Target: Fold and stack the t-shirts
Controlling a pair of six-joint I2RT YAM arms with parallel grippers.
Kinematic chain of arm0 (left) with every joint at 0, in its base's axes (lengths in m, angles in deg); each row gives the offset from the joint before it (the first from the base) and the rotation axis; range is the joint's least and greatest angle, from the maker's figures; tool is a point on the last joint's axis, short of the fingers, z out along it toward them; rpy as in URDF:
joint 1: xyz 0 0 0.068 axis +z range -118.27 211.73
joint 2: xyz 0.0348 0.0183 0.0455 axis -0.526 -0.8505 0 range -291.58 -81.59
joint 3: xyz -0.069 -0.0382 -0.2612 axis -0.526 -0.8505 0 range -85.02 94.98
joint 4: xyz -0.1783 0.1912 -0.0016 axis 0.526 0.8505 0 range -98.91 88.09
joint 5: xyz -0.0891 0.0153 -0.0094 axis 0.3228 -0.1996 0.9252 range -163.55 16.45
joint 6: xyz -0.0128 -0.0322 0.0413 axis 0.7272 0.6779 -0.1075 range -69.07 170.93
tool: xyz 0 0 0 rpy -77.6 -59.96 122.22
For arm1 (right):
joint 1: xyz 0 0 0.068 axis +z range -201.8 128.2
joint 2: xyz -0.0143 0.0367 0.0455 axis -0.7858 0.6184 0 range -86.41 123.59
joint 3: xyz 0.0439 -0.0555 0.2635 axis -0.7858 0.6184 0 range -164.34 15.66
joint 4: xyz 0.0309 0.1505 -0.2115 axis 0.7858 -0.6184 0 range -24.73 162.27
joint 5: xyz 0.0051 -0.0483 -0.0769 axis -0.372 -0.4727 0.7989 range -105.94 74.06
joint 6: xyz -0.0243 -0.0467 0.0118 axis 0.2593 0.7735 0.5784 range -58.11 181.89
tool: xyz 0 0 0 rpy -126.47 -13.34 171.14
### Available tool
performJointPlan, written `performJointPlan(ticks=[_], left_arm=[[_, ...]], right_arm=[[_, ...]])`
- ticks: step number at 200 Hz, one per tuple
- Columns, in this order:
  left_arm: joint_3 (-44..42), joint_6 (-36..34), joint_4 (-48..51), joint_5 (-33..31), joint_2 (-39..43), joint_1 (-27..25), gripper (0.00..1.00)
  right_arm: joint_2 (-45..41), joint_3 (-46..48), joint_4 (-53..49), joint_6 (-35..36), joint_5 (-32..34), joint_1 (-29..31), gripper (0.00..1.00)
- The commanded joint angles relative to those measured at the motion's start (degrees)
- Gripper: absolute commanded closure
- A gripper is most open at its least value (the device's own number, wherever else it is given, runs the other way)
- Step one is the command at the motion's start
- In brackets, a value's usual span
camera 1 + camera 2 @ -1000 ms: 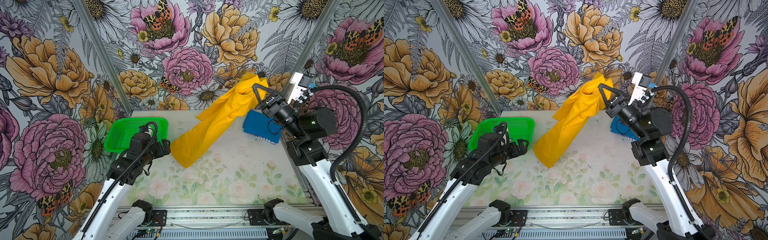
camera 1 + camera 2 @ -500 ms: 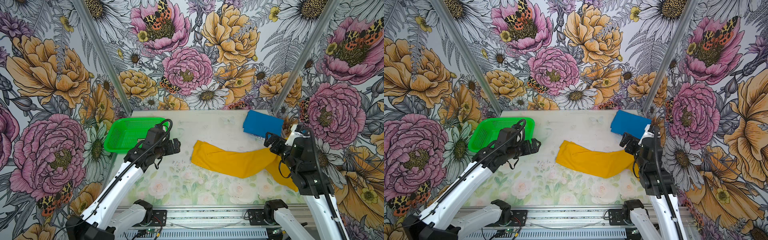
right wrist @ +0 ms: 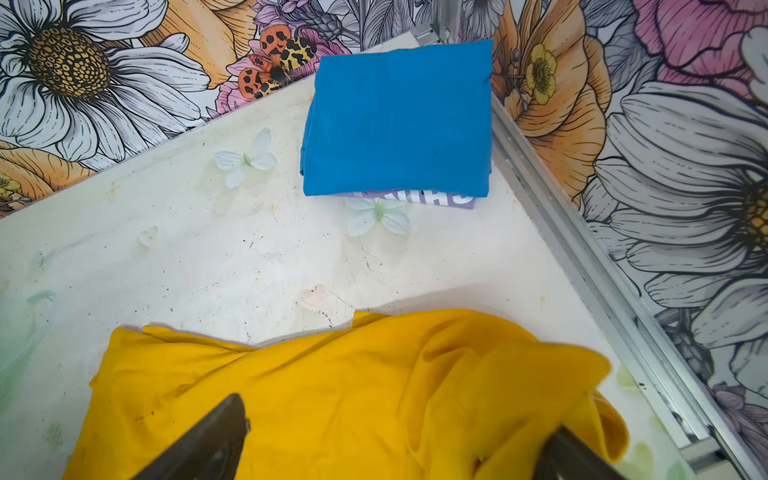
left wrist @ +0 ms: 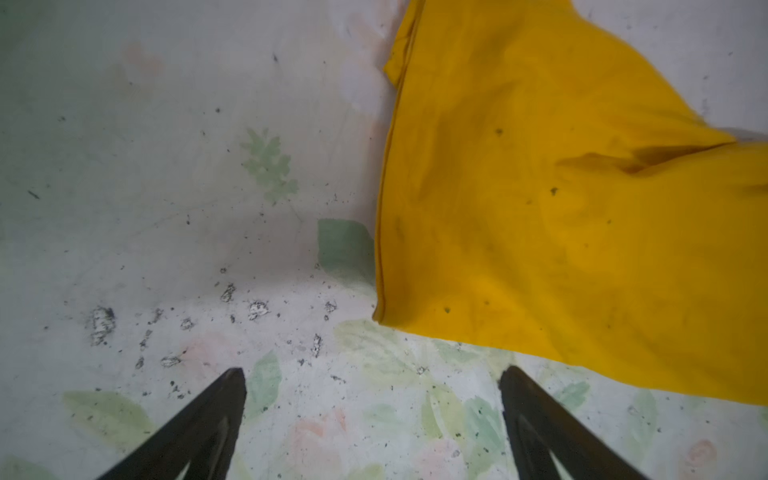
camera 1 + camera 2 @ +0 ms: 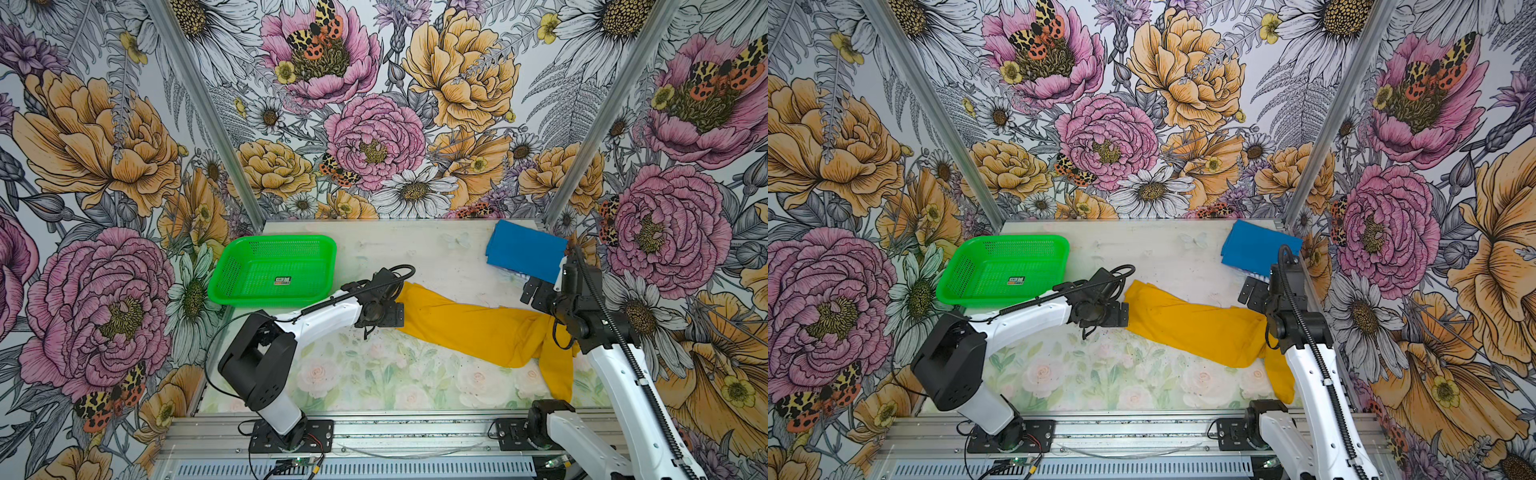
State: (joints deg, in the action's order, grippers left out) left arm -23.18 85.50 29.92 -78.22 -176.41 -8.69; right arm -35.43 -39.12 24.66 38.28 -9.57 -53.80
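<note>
two grippers (image 4: pixel 371 370) (image 3: pixel 397 413) spread — two t-shirts (image 5: pixel 469 328) (image 5: pixel 525 249)

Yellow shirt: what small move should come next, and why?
Probably ease the left tool forward and close on the nearest corner of the yellow shirt: it lies bunched and unfolded just beyond the open tool, while the blue shirt already sits folded.

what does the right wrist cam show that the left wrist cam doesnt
Only the right wrist view: the folded blue t-shirt with white lettering at one edge, the flowered wall and a metal rail.
Only the left wrist view: a close look at the hem along the yellow t-shirt and the chipped scuffs beside it.
Both: the yellow t-shirt, the pale table, and that arm's own open gripper: left gripper, right gripper.
</note>
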Motion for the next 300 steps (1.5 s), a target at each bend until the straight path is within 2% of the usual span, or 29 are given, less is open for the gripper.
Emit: performJointPlan(ticks=[1, 24, 42, 58, 69, 84, 129, 158, 192, 201, 212, 218, 222, 225, 236, 240, 242, 253, 269, 300], left_arm=[[1.82, 3.40, -1.91, -2.71, -2.14, -0.70, 0.10], [2.55, 3.72, -2.77, -3.33, -4.74, -1.06, 0.18], [2.04, 3.09, -6.38, -2.46, -5.50, -1.23, 0.32], [2.51, 2.26, -8.36, -1.17, -6.35, -1.40, 0.53], [3.31, 1.88, -8.51, -1.07, -6.92, -1.28, 0.75], [4.30, 1.15, -8.49, -1.03, -6.67, -1.11, 1.00], [5.30, -1.89, -8.16, 0.03, 2.53, 0.54, 1.00], [5.66, -3.72, -5.36, 1.73, 11.83, 2.64, 1.00], [6.47, -5.07, -0.35, -2.59, 26.14, 7.67, 1.00], [5.55, -4.98, -0.41, 0.19, 28.63, 11.30, 1.00], [4.83, -5.66, -0.27, 8.56, 28.80, 16.24, 1.00], [4.60, -6.19, -0.01, 12.41, 28.34, 17.94, 0.86], [4.44, -6.54, 0.26, 13.29, 28.15, 18.38, 0.80], [4.32, -6.83, 0.50, 13.54, 28.09, 18.51, 0.71], [3.34, -7.32, 0.63, 12.49, 28.61, 17.66, 0.21], [3.07, -7.25, 0.72, 12.03, 28.89, 17.38, 0.07], [2.83, -7.28, 0.79, 11.65, 29.08, 17.30, 0.03], [1.90, -7.00, 1.49, 10.61, 29.93, 17.48, 0.01], [0.88, -6.74, 3.78, 9.59, 30.99, 18.27, 0.01], [-2.65, -3.86, 8.62, 5.88, 34.54, 18.49, 0.01]], right_arm=[[-1.30, 0.68, -0.37, 1.86, -2.03, -1.61, 0.01], [-1.54, 0.67, -0.37, 2.00, -3.13, -2.61, 0.01], [-1.84, 0.78, -0.29, 2.17, -4.10, -2.88, 0.01], [-1.96, 0.88, -0.22, 2.30, -4.85, -2.92, 0.01], [-2.05, 0.73, -0.20, 2.78, -5.65, -2.87, 0.01], [-2.33, 0.50, -0.20, 3.36, -7.11, -2.90, 0.01], [-3.62, -0.74, 0.24, 4.72, -14.17, -2.91, 0.06], [-4.29, -0.78, 0.15, 4.72, -16.66, -2.77, 0.06], [-4.66, 0.20, 0.07, 4.74, -17.31, -2.78, 0.06], [-4.26, 0.80, 0.15, 4.59, -17.78, -2.79, 0.06], [-3.56, 1.54, 0.15, 4.38, -18.76, -2.77, 0.07], [-3.08, 2.06, 0.07, 4.32, -19.36, -2.68, 0.07], [-2.88, 2.35, 0.07, 4.26, -19.80, -2.58, 0.07], [-2.75, 2.66, 0.07, 4.21, -20.01, -2.46, 0.07], [-2.60, 4.01, -0.17, 3.51, -20.65, -1.93, 0.08], [-2.70, 4.55, -0.33, 3.07, -20.61, -1.65, 0.09], [-2.86, 4.83, -0.38, 2.81, -20.57, -1.55, 0.09], [-3.71, 6.70, -0.72, 1.06, -18.54, 0.23, 0.11], [-5.02, 6.49, -2.13, -2.11, -9.55, 8.37, 0.09], [1.03, 6.61, -3.62, -8.49, -6.76, 19.42, 0.08]])
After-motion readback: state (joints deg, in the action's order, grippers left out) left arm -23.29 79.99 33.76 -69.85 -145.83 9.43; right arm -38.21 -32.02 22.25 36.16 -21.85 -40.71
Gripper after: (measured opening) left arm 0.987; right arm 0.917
